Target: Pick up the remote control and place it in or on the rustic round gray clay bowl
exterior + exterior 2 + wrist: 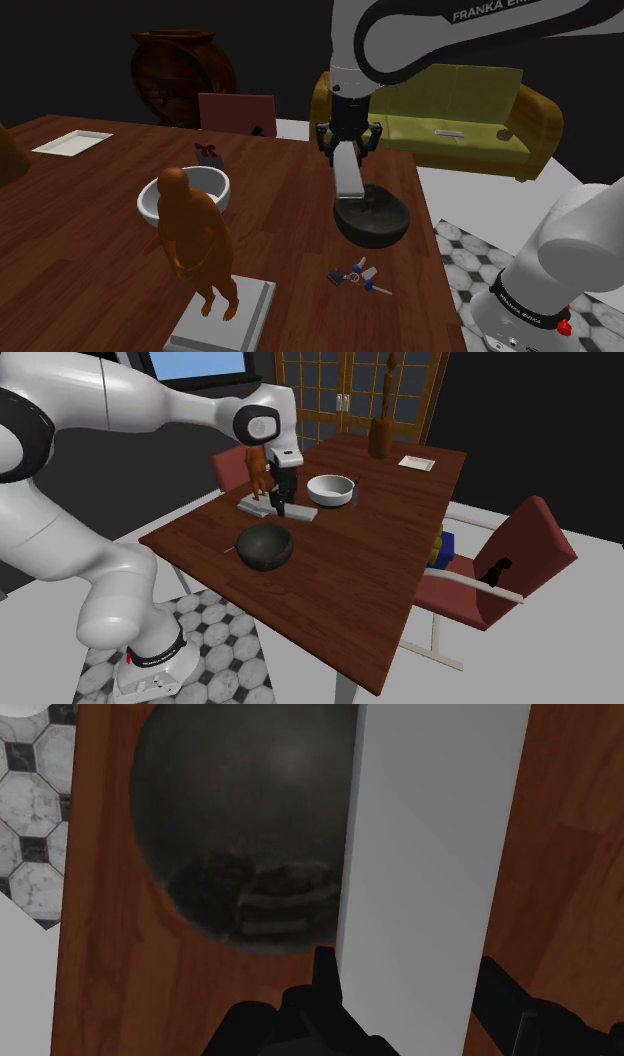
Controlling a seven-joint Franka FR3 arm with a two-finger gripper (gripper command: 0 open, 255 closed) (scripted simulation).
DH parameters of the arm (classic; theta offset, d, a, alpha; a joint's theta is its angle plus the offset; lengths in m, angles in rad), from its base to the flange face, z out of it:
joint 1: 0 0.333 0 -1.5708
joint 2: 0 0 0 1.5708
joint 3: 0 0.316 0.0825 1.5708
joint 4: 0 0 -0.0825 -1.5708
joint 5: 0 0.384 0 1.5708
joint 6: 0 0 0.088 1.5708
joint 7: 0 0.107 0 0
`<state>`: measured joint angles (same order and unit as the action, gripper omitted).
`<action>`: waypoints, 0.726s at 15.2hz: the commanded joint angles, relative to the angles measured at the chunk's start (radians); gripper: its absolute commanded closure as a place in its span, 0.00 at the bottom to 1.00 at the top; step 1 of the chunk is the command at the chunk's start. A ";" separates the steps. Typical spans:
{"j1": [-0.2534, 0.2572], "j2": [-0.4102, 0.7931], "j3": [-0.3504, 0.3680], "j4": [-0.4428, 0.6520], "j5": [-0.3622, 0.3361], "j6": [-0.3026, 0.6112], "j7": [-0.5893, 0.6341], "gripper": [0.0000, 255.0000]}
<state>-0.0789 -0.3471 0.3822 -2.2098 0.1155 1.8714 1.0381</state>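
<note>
My gripper (348,150) is shut on a plain light-grey slab, the remote control (350,178), which sticks out roughly flat from the fingers. One end is at the rim of the dark grey round bowl (372,218) standing near the table's edge. I cannot tell whether it touches the bowl. In the wrist view the remote (430,854) is clasped between both black fingers (325,976), with the bowl (240,824) just beside it. In the second exterior view the gripper (280,502) hovers just behind the bowl (265,545).
A white bowl (185,190) and an orange figure (195,240) on a grey base stand to the shoulder view's left of the gripper. A bunch of keys (355,275) lies near the dark bowl. The table edge (430,230) runs close by it. A white tray (72,142) sits far off.
</note>
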 commanded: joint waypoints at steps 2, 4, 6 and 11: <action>0.021 -0.126 -0.020 -0.107 0.036 -0.016 -0.024 1.00; 0.037 -0.213 -0.035 -0.173 0.055 -0.037 -0.037 1.00; 0.050 -0.265 -0.043 -0.223 0.066 -0.039 -0.044 1.00; 0.053 -0.255 -0.031 -0.283 0.074 0.031 -0.044 1.00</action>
<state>-0.0276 -0.6026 0.3478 -2.4782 0.1869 1.8867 0.9934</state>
